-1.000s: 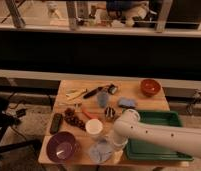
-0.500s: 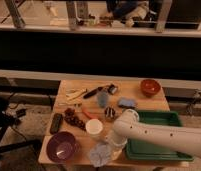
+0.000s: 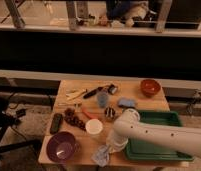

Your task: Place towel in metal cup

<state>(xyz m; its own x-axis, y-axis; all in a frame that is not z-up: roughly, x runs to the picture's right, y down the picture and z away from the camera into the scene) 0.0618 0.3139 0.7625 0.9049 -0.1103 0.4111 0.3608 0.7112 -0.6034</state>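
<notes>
The gripper (image 3: pixel 112 148) sits low at the front edge of the wooden table (image 3: pixel 131 89), at the end of the white arm (image 3: pixel 159 136) that reaches in from the right across the green tray (image 3: pixel 159 120). Its fingers are not fully shut. The towel's edge is pinched between them. The towel (image 3: pixel 101 156) lies crumpled just left of the gripper and touching it, between the purple bowl (image 3: pixel 61 146) and the tray. The metal cup (image 3: pixel 110 113) stands farther back, behind the white cup (image 3: pixel 94 127). No writing on any item is legible. Arm and cup sit where they did half a second earlier, but the towel is bunched up narrower.
</notes>
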